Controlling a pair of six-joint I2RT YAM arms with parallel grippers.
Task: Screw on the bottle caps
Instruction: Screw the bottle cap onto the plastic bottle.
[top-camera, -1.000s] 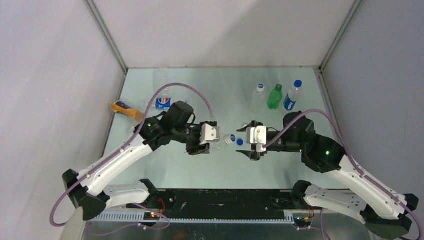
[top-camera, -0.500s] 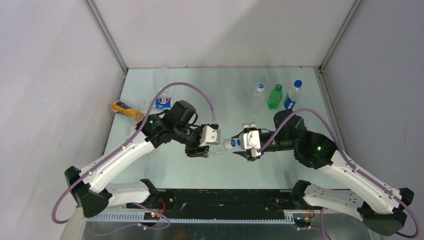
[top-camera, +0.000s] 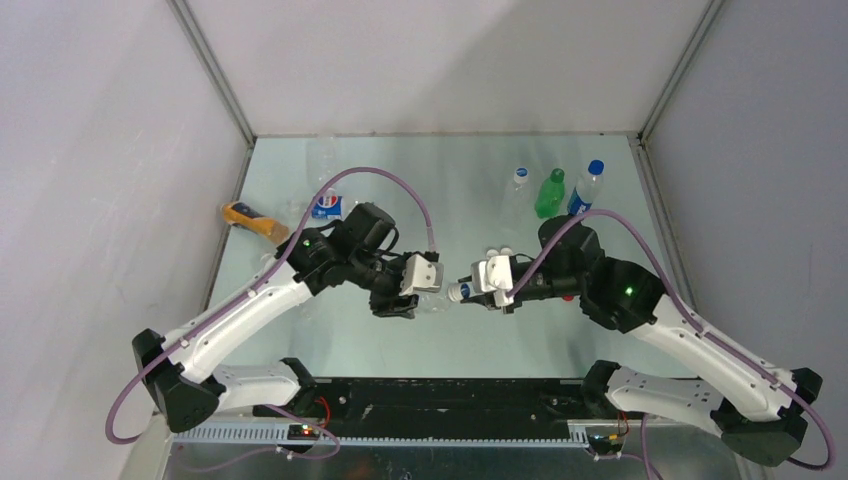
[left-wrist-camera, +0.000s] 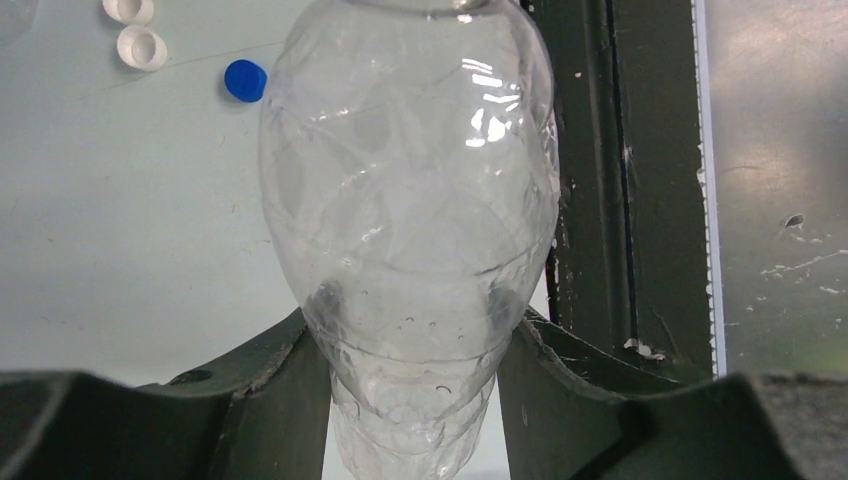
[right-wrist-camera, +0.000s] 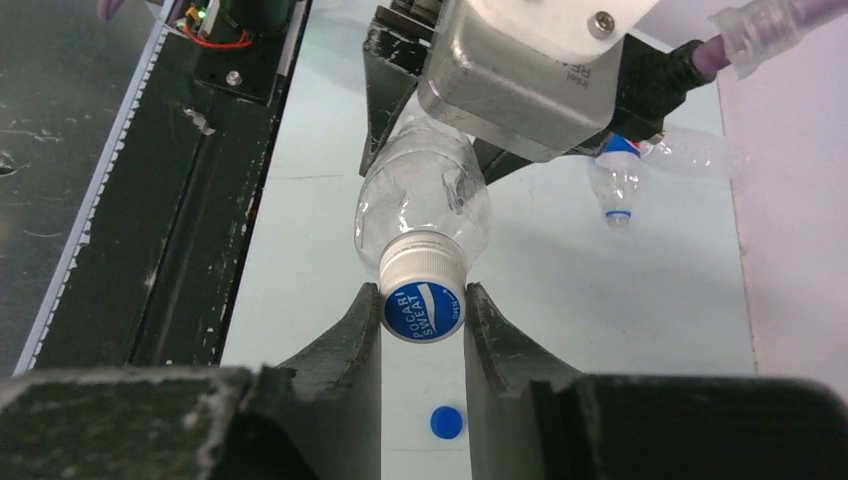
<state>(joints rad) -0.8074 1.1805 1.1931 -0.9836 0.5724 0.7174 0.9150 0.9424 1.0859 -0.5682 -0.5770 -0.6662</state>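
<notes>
While the left jaws are clamping the clear bottle (left-wrist-camera: 410, 180) by its body, the bottle is lying level in the overhead view, neck pointing toward 3 o'clock, where the right jaws are pinching the blue-topped cap (right-wrist-camera: 424, 300) seated on its mouth.

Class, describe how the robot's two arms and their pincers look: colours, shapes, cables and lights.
Both the left arm and the right arm have smooth white shells with black joints, each showing a small green light. A thin purple cable loops along each arm. Each wrist carries a silver-white metal block. The left pincer and the right pincer have two dark, curved, matte fingers.
</notes>
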